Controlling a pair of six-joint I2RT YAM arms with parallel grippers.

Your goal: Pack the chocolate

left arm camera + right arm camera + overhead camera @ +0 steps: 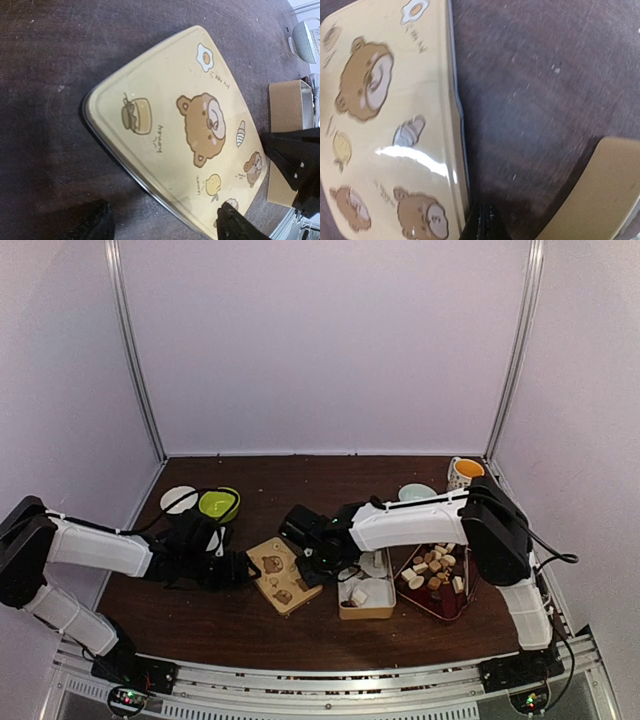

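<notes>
Top external view: shows chocolate (pixel 433 568) as white, tan and dark brown cubes and rounds heaped in tray (pixel 447 606); left gripper (pixel 161 207) spread over bear lid (pixel 190 130), right gripper (pixel 481 222) pressed together.

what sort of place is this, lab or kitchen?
Looks like a lab test booth, not a kitchen: plain white walls, metal corner posts around one dark table, left arm and right arm on a rail at its near edge.

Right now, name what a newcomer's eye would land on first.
The tan lid with bear pictures lies mid-table, the open left gripper at its left edge and the shut right gripper at its right. To the right, white and tan chocolate pieces fill a tray.
</notes>
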